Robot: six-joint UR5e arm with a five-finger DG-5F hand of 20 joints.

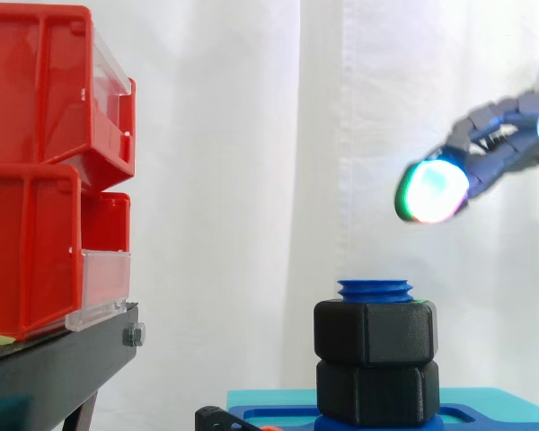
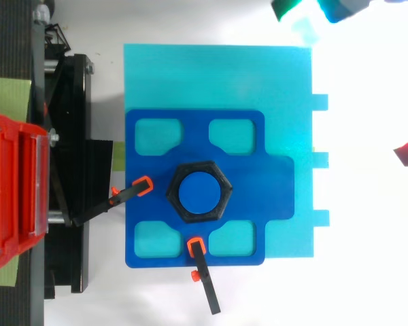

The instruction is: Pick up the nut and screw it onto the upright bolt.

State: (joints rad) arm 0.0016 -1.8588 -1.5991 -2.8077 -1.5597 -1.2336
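A blue bolt (image 1: 375, 289) stands upright on a dark blue fixture plate (image 2: 149, 197). Two black hex nuts are threaded on it, one (image 1: 375, 334) stacked on the other (image 1: 377, 392), with a few blue threads showing above. From above the top nut (image 2: 222, 205) rings the bolt's blue end (image 2: 198, 192). My hand (image 1: 499, 153) hovers up and to the right of the bolt, apart from it, open with nothing held. One glowing fingertip (image 1: 431, 190) points left and slightly down. More glowing pads (image 2: 285, 8) show at the top edge from above.
Red bins (image 1: 45, 180) sit stacked on a black stand (image 1: 54, 359) at the left. The fixture plate lies on a cyan board (image 2: 272, 75), pinned by two orange-tipped black clamps (image 2: 132, 191) (image 2: 200, 265). A white curtain hangs behind.
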